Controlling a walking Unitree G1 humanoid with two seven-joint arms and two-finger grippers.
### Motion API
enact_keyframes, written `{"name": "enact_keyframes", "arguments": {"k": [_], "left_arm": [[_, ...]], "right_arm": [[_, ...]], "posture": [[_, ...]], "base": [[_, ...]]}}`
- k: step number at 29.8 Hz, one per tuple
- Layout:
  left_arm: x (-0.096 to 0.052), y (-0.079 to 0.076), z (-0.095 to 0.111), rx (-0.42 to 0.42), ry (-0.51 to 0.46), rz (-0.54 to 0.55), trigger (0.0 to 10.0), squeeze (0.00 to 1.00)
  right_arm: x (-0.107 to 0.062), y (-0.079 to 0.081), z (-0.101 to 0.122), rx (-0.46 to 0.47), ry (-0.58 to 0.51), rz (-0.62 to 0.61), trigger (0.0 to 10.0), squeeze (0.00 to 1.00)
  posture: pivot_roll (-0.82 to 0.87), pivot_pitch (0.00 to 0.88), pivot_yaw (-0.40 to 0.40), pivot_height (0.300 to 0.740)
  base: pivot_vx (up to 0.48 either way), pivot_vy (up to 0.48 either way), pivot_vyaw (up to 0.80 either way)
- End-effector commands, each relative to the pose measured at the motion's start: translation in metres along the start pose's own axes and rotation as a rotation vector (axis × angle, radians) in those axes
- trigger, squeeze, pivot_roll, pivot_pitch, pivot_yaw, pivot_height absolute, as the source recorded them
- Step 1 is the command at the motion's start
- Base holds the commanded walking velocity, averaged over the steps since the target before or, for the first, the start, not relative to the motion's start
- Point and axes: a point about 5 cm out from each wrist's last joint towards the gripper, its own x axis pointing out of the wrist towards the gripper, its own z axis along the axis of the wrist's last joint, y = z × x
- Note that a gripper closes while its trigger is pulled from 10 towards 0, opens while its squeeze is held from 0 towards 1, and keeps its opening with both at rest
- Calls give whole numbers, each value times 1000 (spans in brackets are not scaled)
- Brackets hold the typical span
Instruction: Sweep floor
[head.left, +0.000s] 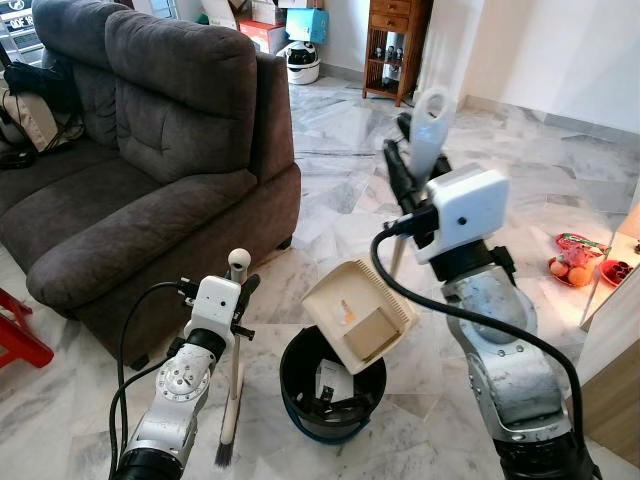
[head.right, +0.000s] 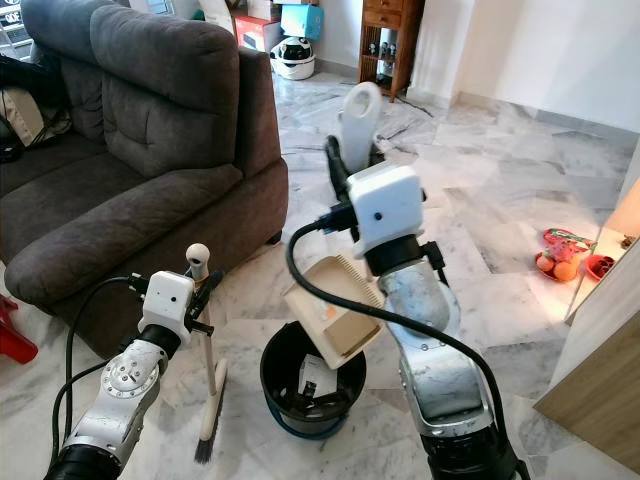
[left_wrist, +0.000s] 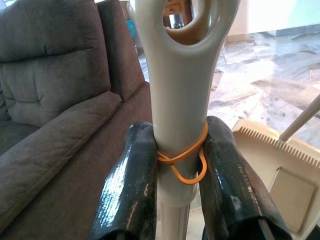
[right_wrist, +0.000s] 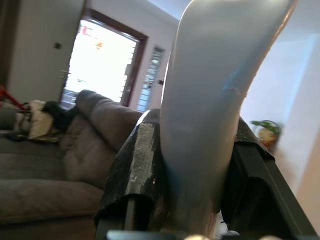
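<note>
Your left gripper (left_wrist: 180, 170) is clamping the broom (head.left: 233, 372) upright beside the black bin (head.left: 331, 385); your right gripper (right_wrist: 195, 165) is gripping the dustpan (head.left: 362, 312) handle, tipping it over the bin. Tilt too far sideways and debris could spill onto the marble floor (head.left: 330, 140). Beyond, the sofa (head.left: 150, 150) is crowding your left.

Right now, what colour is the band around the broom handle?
Orange rubber band, clearest in the left wrist view.

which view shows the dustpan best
The left eye view: the dustpan shows whole, tilted over the bin, right hand on its handle. Right eye view shows it too, left wrist a corner, right wrist just the handle.
</note>
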Motion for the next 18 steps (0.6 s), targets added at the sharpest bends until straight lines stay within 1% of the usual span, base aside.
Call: {"name": "enact_keyframes", "arguments": {"k": [1, 9, 18], "left_arm": [[2, 4, 7, 22, -30, 6, 10000, 0], [3, 4, 7, 21, -32, 5, 10000, 0], [3, 3, 7, 20, -37, 2, 10000, 0]], "right_arm": [[0, 4, 8, -13, -59, 30, 10000, 0], [0, 9, 8, -41, -72, 76, 10000, 0], [1, 9, 10, -58, -95, 72, 10000, 0]], "posture": [[88, 0, 34, 740], [89, 0, 34, 740], [89, 0, 33, 740]], "base": [[0, 0, 0], [0, 0, 0], [0, 0, 0]]}}
